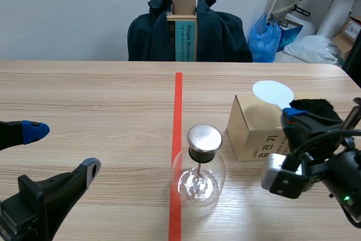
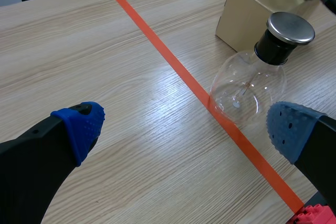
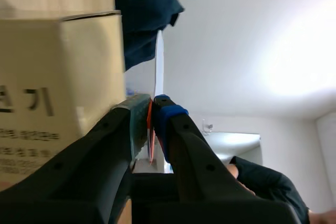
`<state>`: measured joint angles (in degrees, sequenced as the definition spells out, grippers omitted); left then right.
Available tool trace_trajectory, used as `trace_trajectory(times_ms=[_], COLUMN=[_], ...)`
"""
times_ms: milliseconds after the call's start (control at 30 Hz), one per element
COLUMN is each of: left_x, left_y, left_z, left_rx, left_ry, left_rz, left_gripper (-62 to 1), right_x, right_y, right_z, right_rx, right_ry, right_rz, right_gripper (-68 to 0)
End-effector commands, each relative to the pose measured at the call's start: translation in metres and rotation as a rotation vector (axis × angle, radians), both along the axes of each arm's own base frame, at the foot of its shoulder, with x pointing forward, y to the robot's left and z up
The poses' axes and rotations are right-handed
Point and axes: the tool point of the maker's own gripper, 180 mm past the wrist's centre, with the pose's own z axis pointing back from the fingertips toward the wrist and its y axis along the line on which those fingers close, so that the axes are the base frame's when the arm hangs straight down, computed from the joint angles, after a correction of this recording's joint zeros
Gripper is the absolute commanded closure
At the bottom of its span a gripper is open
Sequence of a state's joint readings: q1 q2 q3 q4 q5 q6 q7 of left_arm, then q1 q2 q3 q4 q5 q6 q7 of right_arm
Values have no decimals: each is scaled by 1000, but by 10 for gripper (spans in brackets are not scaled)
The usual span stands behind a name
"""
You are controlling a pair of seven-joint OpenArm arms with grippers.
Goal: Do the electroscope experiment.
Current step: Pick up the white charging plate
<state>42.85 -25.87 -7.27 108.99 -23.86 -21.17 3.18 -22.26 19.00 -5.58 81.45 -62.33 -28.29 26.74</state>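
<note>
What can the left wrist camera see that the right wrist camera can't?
Only the left wrist view: the left gripper with its fingers open, and the glass electroscope with its metal cap, standing on the orange tape line.
Only the right wrist view: a close look at the right gripper, fingers shut on the thin white disc, and a dark jacket behind.
Both: the cardboard box. The left wrist view also catches a sliver of that disc.

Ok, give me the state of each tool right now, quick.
Left tool: open, holding nothing.
Right tool: closed on the white disc.
</note>
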Motion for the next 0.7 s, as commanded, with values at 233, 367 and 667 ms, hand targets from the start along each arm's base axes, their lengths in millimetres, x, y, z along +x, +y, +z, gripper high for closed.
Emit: trace_trajectory(times_ms=[233,367,667], left_x=[1,1,0], left_y=[-3,-3,-2], left_z=[6,5,-1], left_rx=[-23,-13,58], left_ry=[-17,-20,-29], left_rz=[1,-2,-25], left_gripper=[-623,-623,-623], right_x=[4,5,8], right_y=[-8,-10,-30], right_z=[81,106,171], right_rx=[27,60,227], right_ry=[-171,-200,-313], right_rz=[31,56,10], right_gripper=[-7,-7,-7])
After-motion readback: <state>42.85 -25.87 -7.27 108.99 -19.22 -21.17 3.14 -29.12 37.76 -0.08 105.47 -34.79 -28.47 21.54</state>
